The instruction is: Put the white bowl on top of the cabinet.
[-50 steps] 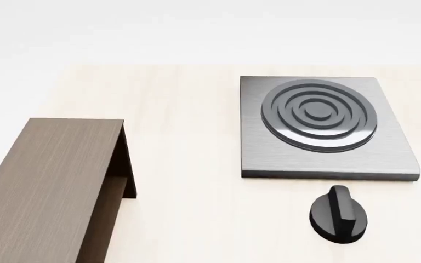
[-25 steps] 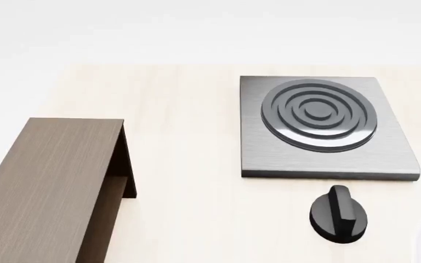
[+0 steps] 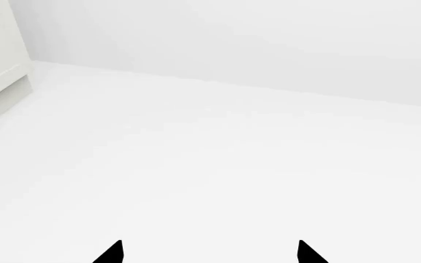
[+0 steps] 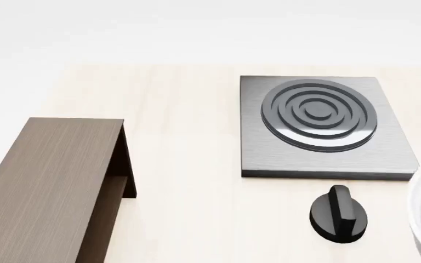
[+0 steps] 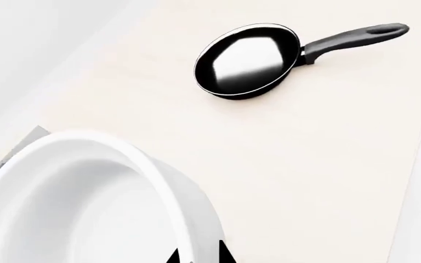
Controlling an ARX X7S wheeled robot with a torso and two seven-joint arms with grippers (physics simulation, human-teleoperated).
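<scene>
Right wrist view: the right gripper (image 5: 199, 256) clamps the thick rim of the glossy white bowl (image 5: 86, 203). Head view: the bowl sits at right edge, well apart from the brown wood-grain cabinet (image 4: 46, 181). Left gripper (image 3: 209, 253) fingers are spread.

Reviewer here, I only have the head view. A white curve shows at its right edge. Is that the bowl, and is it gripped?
Observer: Yes, the white bowl. In the right wrist view the right gripper has its jaws closed over the bowl's rim.
Reviewer: Anything else on that side?
Observer: A black frying pan lies on the table beyond the bowl, apart from it.
Reviewer: And the left arm?
Observer: The left gripper is open and empty, facing plain white surfaces.
</scene>
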